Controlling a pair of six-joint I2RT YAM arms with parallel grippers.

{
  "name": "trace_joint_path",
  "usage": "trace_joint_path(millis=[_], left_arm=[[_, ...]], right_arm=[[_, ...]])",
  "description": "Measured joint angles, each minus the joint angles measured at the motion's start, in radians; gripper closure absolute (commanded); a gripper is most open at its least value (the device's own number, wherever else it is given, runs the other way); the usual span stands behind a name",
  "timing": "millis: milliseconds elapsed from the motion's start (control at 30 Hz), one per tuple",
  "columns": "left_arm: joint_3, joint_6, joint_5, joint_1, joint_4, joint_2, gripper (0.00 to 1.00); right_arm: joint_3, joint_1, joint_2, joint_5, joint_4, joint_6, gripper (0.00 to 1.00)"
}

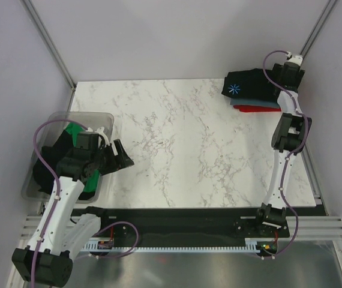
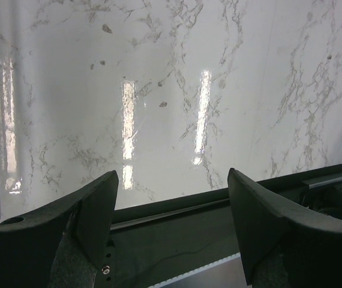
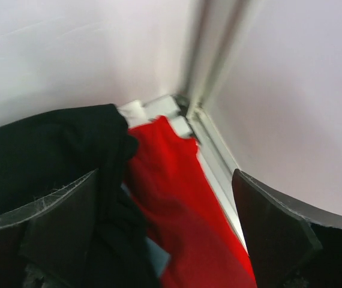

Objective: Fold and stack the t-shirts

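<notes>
A stack of folded t-shirts lies at the far right corner: a black one with a blue-white starburst on top, a slate grey-blue one under it and a red one at the bottom. My right gripper is open over the stack's right edge; in the right wrist view the black shirt and red shirt lie between its fingers. A green shirt and a black shirt sit in the clear bin. My left gripper is open and empty beside the bin.
The marble table runs between the bin at the left and the stack at the far right. White walls and a metal corner post stand close behind the stack. The black front rail runs under my left gripper.
</notes>
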State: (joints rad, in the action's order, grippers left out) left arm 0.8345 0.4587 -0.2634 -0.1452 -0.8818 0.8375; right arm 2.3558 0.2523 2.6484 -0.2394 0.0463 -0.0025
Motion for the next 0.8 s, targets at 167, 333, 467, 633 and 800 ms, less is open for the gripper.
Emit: trace_joint_path(millis=[167,333,467,633,800], left_arm=[[0.0,0.0,0.0,0.0,0.0,0.0,0.19],[0.0,0.0,0.0,0.002,0.0,-0.003,0.19],[0.0,0.0,0.0,0.006,0.0,-0.023,0.19],[0.0,0.0,0.0,0.006,0.001,-0.042,0.19],[0.0,0.0,-0.001,0.006,0.0,-0.042,0.19]], right_arm=[[-0.152,0.016,-0.142,-0.049,0.007,0.068,0.02],[-0.325,0.019,-0.417,-0.023,0.029,0.167,0.02],[-0.414,0.011,-0.62,0.138,-0.014,0.286,0.02],[-0.504,-0.057,-0.662,0.352,-0.094,0.377,0.02],[-0.698,-0.111,-0.557,0.498,-0.162,0.46,0.02]])
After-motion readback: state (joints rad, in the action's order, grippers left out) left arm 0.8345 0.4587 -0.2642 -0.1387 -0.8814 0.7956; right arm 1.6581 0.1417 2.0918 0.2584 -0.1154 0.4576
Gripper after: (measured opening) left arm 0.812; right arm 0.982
